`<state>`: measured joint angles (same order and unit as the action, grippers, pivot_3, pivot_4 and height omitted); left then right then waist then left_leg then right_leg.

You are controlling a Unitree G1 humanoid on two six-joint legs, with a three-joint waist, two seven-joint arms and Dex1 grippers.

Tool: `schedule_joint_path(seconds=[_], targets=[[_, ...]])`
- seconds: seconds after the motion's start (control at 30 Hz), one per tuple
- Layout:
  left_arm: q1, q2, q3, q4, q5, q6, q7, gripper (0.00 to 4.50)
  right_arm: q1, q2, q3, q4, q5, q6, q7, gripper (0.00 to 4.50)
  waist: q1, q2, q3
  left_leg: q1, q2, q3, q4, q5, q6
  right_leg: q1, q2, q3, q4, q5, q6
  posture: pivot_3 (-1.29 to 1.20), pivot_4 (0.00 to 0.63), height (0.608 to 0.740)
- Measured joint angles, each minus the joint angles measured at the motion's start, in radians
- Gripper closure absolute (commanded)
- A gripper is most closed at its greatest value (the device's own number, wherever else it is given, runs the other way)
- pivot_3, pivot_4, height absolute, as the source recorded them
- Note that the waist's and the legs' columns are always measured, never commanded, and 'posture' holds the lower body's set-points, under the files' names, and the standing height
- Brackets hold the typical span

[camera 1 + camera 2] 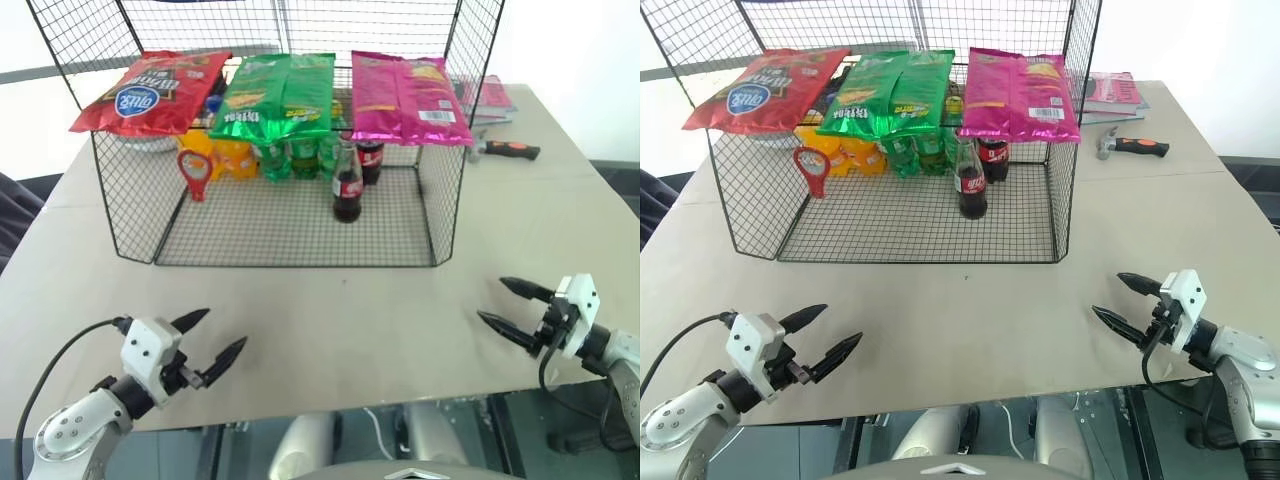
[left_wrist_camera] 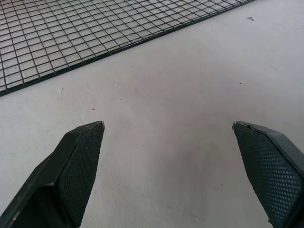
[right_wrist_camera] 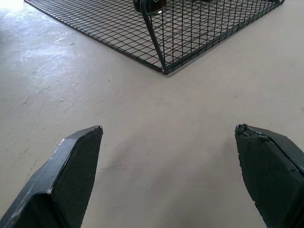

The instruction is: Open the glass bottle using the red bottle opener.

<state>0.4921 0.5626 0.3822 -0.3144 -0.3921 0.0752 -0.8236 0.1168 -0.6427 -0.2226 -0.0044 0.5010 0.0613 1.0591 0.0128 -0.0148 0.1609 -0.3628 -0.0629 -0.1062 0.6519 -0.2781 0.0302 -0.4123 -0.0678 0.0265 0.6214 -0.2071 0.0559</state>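
Red bottle opener (image 1: pixel 194 171) hangs on the wire rack (image 1: pixel 130 215) near the glass bottle (image 1: pixel 347 185), while left gripper (image 1: pixel 216 342) and right gripper (image 1: pixel 508 308) hover spread and empty, poised to reach.

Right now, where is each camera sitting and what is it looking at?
Head eyes: look down over the table at the wire rack, glass bottle, red bottle opener; both open grippers, left gripper, right gripper.
Left wrist: its own fingers, rack floor.
Right wrist: its own fingers, rack corner.
Shared: table, rack.
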Motion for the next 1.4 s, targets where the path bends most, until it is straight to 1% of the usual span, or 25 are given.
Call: schedule_joint_path(seconds=[0.5, 0.7, 0.83, 0.97, 1.1, 1.23, 1.37, 1.4], targets=[[-0.001, 0.000, -0.001, 0.010, 0.001, -0.015, -0.023, 0.00, -0.003, 0.014, 0.012, -0.029, -0.005, 0.003, 0.000, 0.03, 0.000, 0.000, 0.000, 0.000, 0.000, 0.000, 0.000, 0.000, 0.000, 0.000, 0.000, 0.000, 0.000, 0.000, 0.000, 0.00, 0.150, 0.740], [-0.019, 0.000, -0.001, 0.014, 0.001, -0.015, -0.024, 0.00, 0.005, 0.037, 0.027, -0.097, -0.004, 0.031, -0.022, 0.03, 0.000, 0.000, 0.000, 0.000, 0.000, 0.000, 0.000, 0.000, 0.000, 0.000, 0.000, 0.000, 0.000, 0.000, 0.000, 0.00, 0.150, 0.740], [-0.051, 0.000, -0.001, 0.031, 0.001, -0.018, -0.020, 0.00, 0.013, 0.073, 0.056, -0.187, 0.015, 0.080, -0.060, 0.03, 0.000, 0.000, 0.000, 0.000, 0.000, 0.000, 0.000, 0.000, 0.000, 0.000, 0.000, 0.000, 0.000, 0.000, 0.000, 0.00, 0.150, 0.740], [-0.127, -0.008, 0.003, 0.070, 0.008, -0.035, 0.020, 0.00, 0.003, 0.095, 0.090, -0.302, 0.042, 0.139, -0.109, 0.03, 0.001, 0.000, 0.000, 0.000, 0.000, -0.001, 0.000, 0.000, 0.000, 0.000, 0.000, -0.001, 0.000, 0.001, 0.001, 0.00, 0.150, 0.740], [-0.248, -0.026, 0.007, 0.121, 0.020, -0.056, 0.098, 0.00, -0.054, 0.118, 0.125, -0.394, 0.078, 0.204, -0.168, 0.03, 0.001, 0.000, 0.000, 0.000, 0.000, -0.001, 0.000, 0.000, 0.000, 0.000, 0.001, -0.001, 0.000, 0.003, 0.002, 0.00, 0.150, 0.740], [-0.399, -0.041, 0.008, 0.154, 0.036, -0.052, 0.199, 0.00, -0.158, 0.144, 0.140, -0.447, 0.113, 0.256, -0.233, 0.03, 0.001, 0.000, 0.000, 0.000, -0.001, -0.002, 0.000, 0.000, -0.001, -0.001, 0.003, -0.002, 0.000, 0.004, 0.002, 0.00, 0.150, 0.740], [-0.527, -0.043, 0.008, 0.214, 0.060, -0.036, 0.283, 0.00, -0.208, 0.154, 0.146, -0.465, 0.134, 0.284, -0.265, 0.03, 0.001, -0.001, 0.000, -0.001, -0.002, -0.003, 0.000, 0.001, -0.003, -0.002, 0.004, -0.002, 0.000, 0.004, 0.002, 0.00, 0.150, 0.740], [-0.540, -0.043, 0.007, 0.219, 0.066, -0.036, 0.290, 0.00, -0.212, 0.156, 0.148, -0.467, 0.136, 0.285, -0.267, 0.03, 0.000, -0.001, 0.000, -0.002, -0.002, -0.003, 0.000, 0.002, -0.004, -0.002, 0.004, -0.001, 0.000, 0.004, 0.002, 0.00, 0.150, 0.740]])
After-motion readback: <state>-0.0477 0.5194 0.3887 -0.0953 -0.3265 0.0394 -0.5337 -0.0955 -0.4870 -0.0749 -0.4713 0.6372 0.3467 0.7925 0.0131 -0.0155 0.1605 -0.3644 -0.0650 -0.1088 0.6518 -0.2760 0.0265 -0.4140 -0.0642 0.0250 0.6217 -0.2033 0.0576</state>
